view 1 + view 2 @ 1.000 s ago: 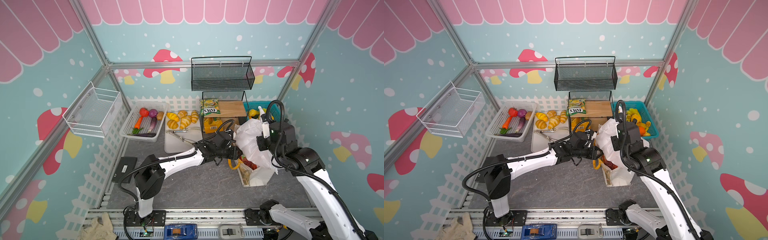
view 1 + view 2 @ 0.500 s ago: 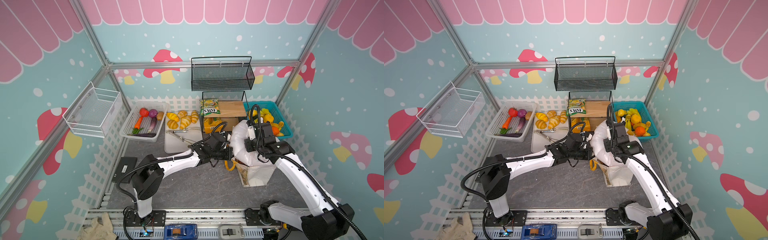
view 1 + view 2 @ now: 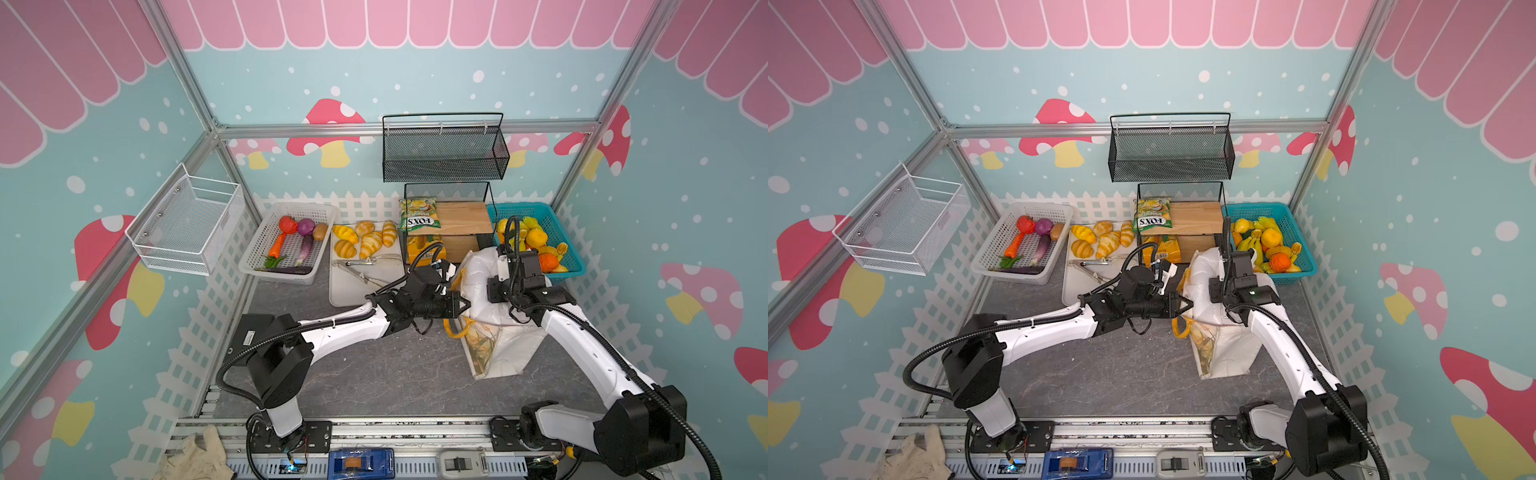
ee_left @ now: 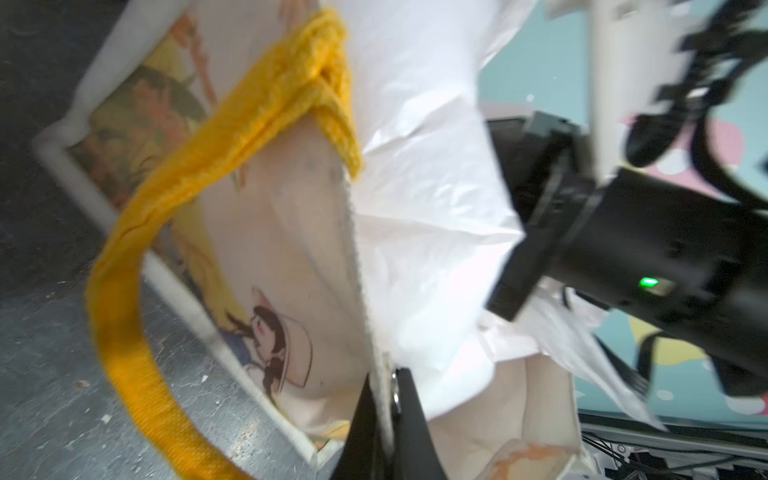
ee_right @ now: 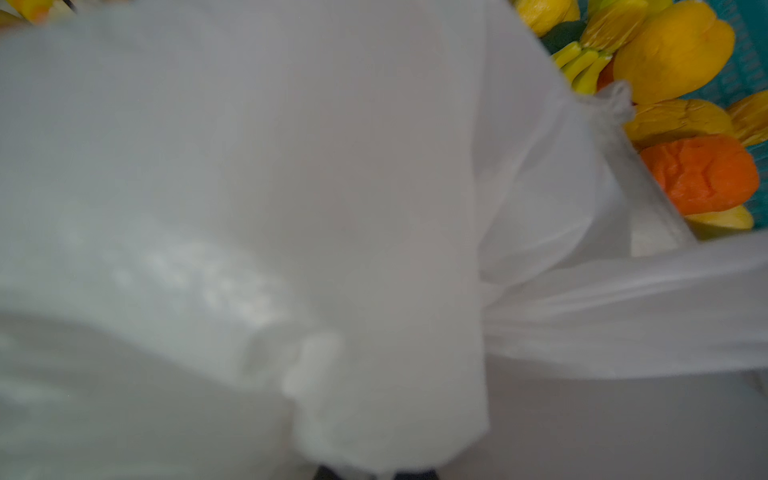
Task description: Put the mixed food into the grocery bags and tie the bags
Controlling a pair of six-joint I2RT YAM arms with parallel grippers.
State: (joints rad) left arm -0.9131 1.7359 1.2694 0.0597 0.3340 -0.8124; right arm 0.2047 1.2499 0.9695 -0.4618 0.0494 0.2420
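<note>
**Fingers (image 4: 411,419) clamp the tote (image 4: 282,232) rim**

Stretched low toward 3 o'clock, the left gripper (image 3: 464,305) is fully closed on it, 3 o'clock on the table (image 3: 374,374); elbow bent, the right gripper (image 5: 376,473) is closed on the white plastic bag (image 3: 476,278) at the tote's 12 o'clock.

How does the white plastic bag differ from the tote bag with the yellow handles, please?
The plastic bag is plain white, thin and crinkled; the tote bag is off-white with a printed picture and yellow handles. The plastic bag bulges up high; the tote bag sits lower, on the table. The right gripper is shut on the plastic bag; the left gripper pinches the tote bag's rim. Both are pale bags, touching each other.
</note>
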